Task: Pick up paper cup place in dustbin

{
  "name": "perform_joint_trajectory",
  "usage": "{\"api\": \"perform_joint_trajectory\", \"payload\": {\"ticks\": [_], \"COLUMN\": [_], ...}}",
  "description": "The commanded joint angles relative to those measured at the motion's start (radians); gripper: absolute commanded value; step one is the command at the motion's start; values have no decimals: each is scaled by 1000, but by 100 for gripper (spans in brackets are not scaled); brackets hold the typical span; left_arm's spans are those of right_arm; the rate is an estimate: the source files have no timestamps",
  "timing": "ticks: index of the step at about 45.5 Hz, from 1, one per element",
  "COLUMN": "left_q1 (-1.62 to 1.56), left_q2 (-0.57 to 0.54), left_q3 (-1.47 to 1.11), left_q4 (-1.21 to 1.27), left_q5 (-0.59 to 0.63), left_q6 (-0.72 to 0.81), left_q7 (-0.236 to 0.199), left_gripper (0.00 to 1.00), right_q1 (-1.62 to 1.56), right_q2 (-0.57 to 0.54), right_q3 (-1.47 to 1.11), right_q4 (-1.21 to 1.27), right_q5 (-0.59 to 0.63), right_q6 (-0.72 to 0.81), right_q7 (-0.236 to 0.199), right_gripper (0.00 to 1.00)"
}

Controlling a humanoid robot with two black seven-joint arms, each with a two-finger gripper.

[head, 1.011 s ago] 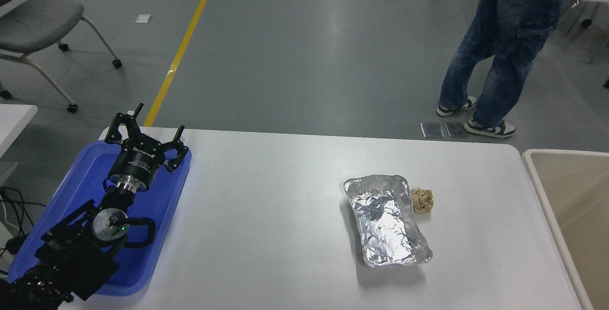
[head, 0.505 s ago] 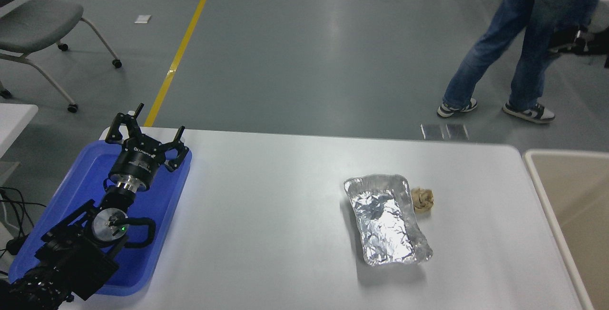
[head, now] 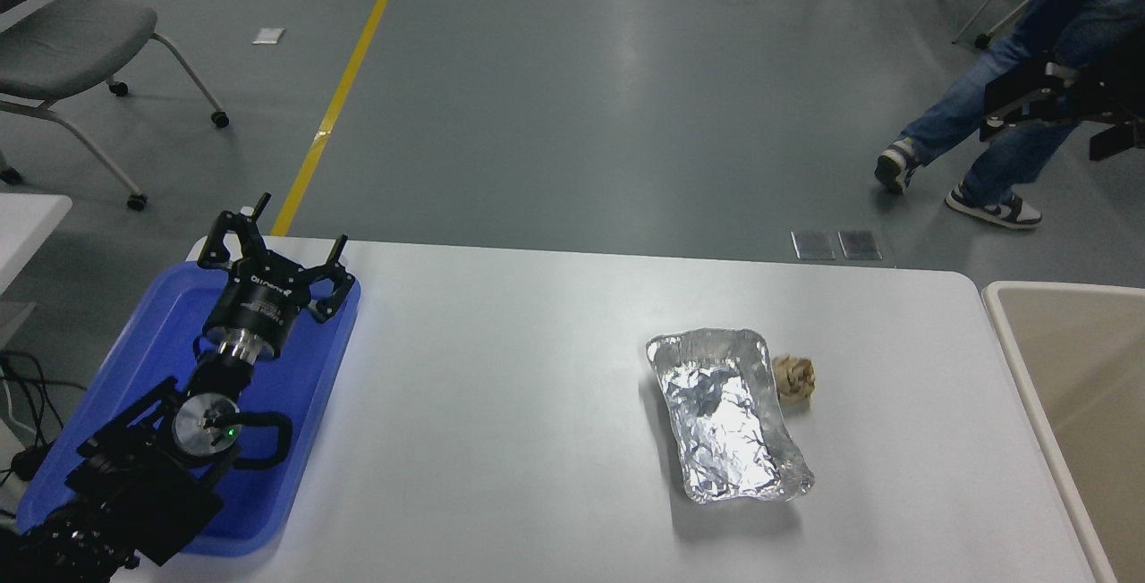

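Observation:
The paper cup is out of view. The dustbin [head: 1098,368], cream-beige with a tan inside, stands off the table's right end, cut by the picture's edge. A black arm with my right gripper [head: 1004,105] reaches in from the right edge high up, over the floor beyond the bin and in front of a person's legs; it is too small and dark to read. My left gripper [head: 268,239] rests open at the lower left over the blue tray [head: 304,404], holding nothing.
A crinkled silver foil tray [head: 729,413] lies right of the table's middle, with a crumpled brown paper ball [head: 794,376] touching its far right side. A person [head: 975,145] walks on the floor at the top right. A grey chair [head: 72,38] stands at the top left.
The person has stepped a little to the right. The black right arm has come further into view at the right edge. The left arm and the things on the table have not moved.

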Motion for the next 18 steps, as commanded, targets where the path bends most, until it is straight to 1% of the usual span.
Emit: {"api": "perform_joint_trajectory", "payload": {"ticks": [1, 10, 18], "left_q1": [0, 0, 0], "left_q2": [0, 0, 0], "left_q3": [0, 0, 0], "left_q4": [0, 0, 0], "left_q5": [1, 1, 0], "left_q6": [1, 1, 1], "left_q7": [0, 0, 0], "left_gripper": [100, 100, 100], "right_q1": [49, 36, 16], "right_q2": [7, 24, 49], "right_q3": [89, 176, 185], "right_q4": [109, 126, 124], "right_q5": [-2, -10, -37], "right_q6": [41, 41, 41], "right_q7": [0, 0, 0], "right_gripper": [100, 100, 100]}}
